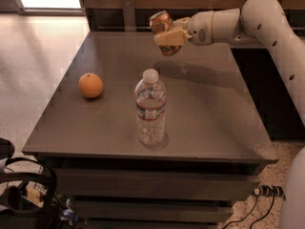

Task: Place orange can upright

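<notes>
The orange can (pixel 160 22) is coppery orange with a silver end and is held tilted in the air above the far middle of the grey table (pixel 214 118). My gripper (pixel 167 35) reaches in from the right on a white arm and is shut on the can. Its shadow falls on the tabletop just beneath, behind the water bottle.
A clear plastic water bottle (pixel 150 109) stands upright near the table's front middle. A round orange fruit (pixel 90 85) lies at the left. A dark counter runs behind and to the right of the table. Black gear sits on the floor at lower left.
</notes>
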You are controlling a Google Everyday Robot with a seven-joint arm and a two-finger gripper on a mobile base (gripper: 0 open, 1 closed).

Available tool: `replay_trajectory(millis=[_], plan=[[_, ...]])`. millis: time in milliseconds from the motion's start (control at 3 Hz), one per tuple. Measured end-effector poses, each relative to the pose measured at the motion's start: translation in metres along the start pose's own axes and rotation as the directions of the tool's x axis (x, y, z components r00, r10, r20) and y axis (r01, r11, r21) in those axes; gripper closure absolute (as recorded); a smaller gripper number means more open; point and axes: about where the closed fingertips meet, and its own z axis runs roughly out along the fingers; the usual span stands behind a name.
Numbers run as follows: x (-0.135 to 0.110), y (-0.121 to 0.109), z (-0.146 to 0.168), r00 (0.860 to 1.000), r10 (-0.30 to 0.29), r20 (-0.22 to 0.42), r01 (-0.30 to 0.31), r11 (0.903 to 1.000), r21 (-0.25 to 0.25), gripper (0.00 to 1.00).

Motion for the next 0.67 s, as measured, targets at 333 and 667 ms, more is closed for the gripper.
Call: replay_trajectory(millis=[333,667], plan=[[0.027,0.018,-0.005,0.997,0.018,0.081,-0.020,0.9995,0.025,1.00],[0.054,0.028,-0.012,0.987,0.019,0.161,-0.028,0.9984,0.050,1.00]])
